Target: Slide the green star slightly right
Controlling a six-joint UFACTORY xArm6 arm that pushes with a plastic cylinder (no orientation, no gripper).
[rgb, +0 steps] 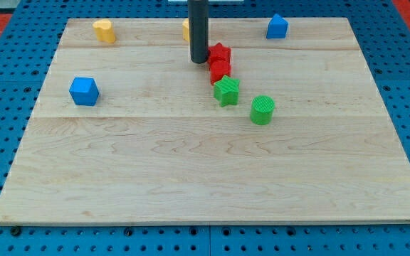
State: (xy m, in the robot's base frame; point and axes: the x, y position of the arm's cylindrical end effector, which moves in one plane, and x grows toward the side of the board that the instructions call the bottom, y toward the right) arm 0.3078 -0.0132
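The green star (226, 91) lies near the board's middle, a little toward the view's top. My tip (198, 61) is down on the board, up and to the left of the star, right beside a red star (220, 52). A second red block (221, 70) sits between the red star and the green star and touches the green star's top edge. A green cylinder (262, 110) stands just down and to the right of the green star.
A blue cube (84, 91) sits at the view's left. A yellow heart-like block (104, 30) is at the top left. Another yellow block (186, 30) is partly hidden behind the rod. A blue block (277, 27) is at the top right. The wooden board (205, 185) lies on a blue pegboard.
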